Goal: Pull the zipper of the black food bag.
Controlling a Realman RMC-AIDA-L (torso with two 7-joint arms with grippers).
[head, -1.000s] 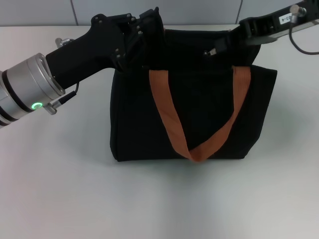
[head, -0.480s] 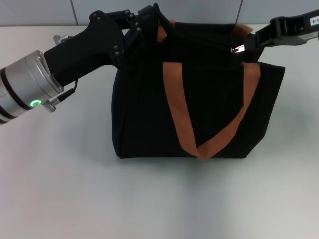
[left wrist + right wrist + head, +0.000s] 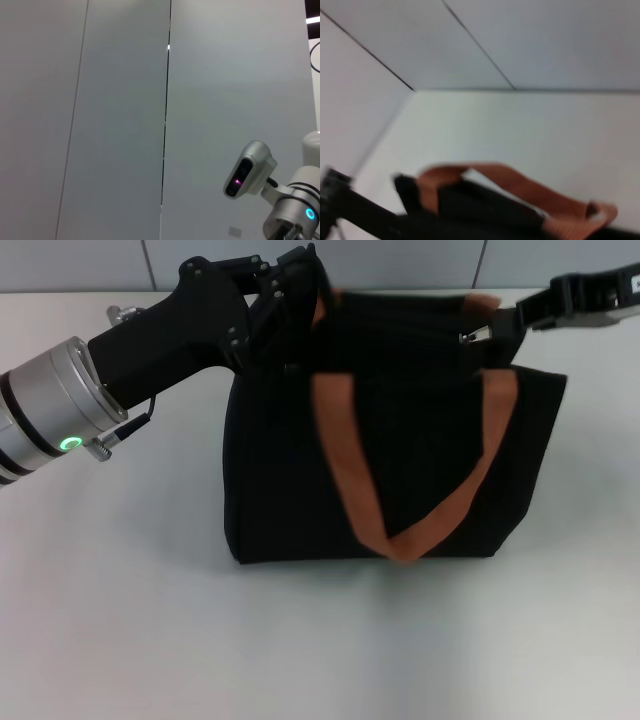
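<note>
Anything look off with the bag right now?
Nothing damaged or spilled. The black food bag stands upright on the table, left gripper at its top left corner, right gripper at the zipper.

White tabletop (image 3: 300, 640): matte, pale. Grey panelled wall (image 3: 420, 262) behind it, dark vertical seams (image 3: 165, 120). Small grey camera unit (image 3: 248, 169), pink indicator lit.

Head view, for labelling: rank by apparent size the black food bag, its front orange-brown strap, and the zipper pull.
1. black food bag, largest by far.
2. front orange-brown strap, a long loop across the bag's face.
3. zipper pull, tiny, at the right end effector.
</note>
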